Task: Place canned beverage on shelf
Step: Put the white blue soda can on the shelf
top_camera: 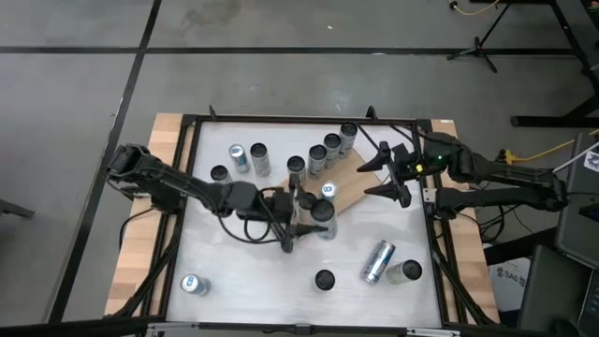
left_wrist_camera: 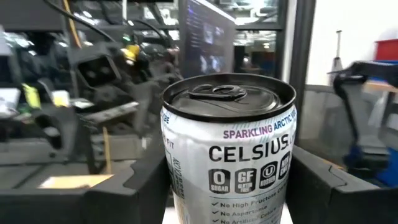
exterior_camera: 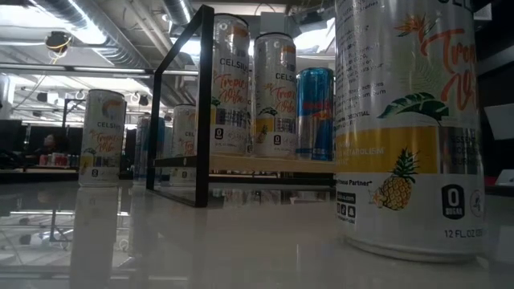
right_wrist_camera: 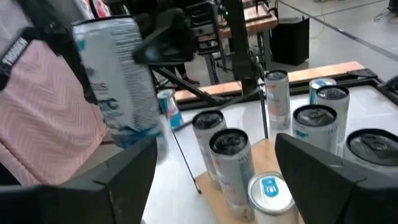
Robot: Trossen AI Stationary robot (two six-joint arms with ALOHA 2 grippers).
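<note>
Carrying a can (left_wrist_camera: 230, 155) toward the shelf (top_camera: 354, 183) with the left claw (top_camera: 309, 223), judging by the layout: lifted, not yet set down. Gripping that can between both dark fingers (left_wrist_camera: 134, 196), one on each side of the white label, top and pull tab facing the wrist camera. Held just beside the shelf's near corner in the overhead view, close to a blue-topped can (top_camera: 328, 190) standing at the board's edge. Calling next, probably, for a short reach over the board to a bare patch, a gentle lowering until the base sits flat, then a release. Needing care around the row of upright cans (top_camera: 318, 157) already along the far edge, since a nudge could topple one.

Waiting at the shelf's other end, the right claw (top_camera: 393, 173), fingers spread wide and holding nothing, looking across the parked cans. Lying on its side on the white table (top_camera: 234, 271), another can (top_camera: 377, 260), well apart from the shelf.
</note>
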